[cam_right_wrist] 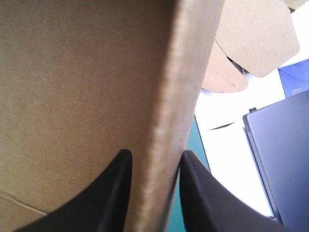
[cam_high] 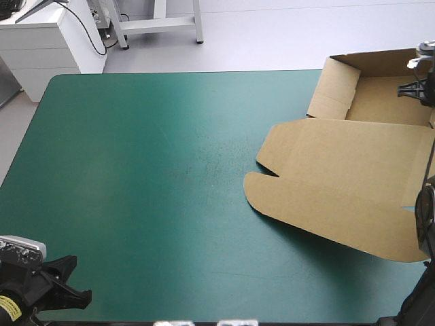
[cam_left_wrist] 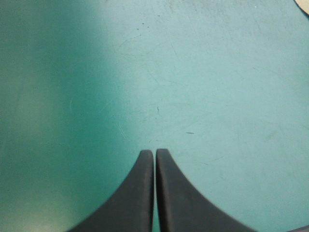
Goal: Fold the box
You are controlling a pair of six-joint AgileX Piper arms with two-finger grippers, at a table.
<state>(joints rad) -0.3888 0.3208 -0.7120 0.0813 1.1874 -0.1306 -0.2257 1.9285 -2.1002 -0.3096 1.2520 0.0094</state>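
The brown box (cam_high: pixel 353 176) lies at the table's right side. Its lid panel is flat toward the near edge, and its tray part (cam_high: pixel 380 95) has walls raised at the far right corner. My right gripper (cam_high: pixel 416 78) is at the tray's right wall. In the right wrist view that upright wall (cam_right_wrist: pixel 183 72) runs between the two black fingers, so the right gripper (cam_right_wrist: pixel 154 153) is shut on it. My left gripper (cam_high: pixel 71 282) hovers above the near left corner, far from the box. Its fingers meet over bare teal-green cover, so the left gripper (cam_left_wrist: pixel 154 151) is shut and holds nothing.
The teal-green cover (cam_high: pixel 156 170) is bare from the left edge to the lid's rounded flap (cam_high: pixel 262 187). Beyond the table's right edge, the right wrist view shows more brown board (cam_right_wrist: pixel 251 38) and a dark flat panel (cam_right_wrist: pixel 285 145).
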